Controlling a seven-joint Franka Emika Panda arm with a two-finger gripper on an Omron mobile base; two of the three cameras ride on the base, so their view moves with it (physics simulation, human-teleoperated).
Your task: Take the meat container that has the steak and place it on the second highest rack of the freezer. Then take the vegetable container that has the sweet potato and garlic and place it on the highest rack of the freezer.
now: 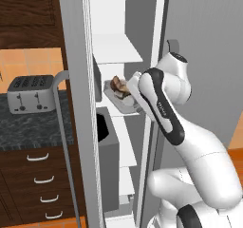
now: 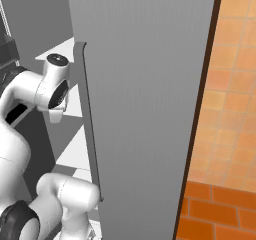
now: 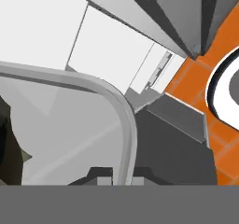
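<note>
From my seat the fingers (image 3: 122, 178) read as clamped on the rim of the meat tray (image 1: 121, 100), which hangs with the steak (image 1: 118, 86) just inside the freezer (image 1: 114, 56), just above a shelf (image 1: 124, 112).

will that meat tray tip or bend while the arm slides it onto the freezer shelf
Probably stiff: the tray keeps its flat shape, rim unbent in the hand, which is shut on it. The steak is small and sits loose, so a tilt could slide it. Held at one edge, the far end may dip.
</note>
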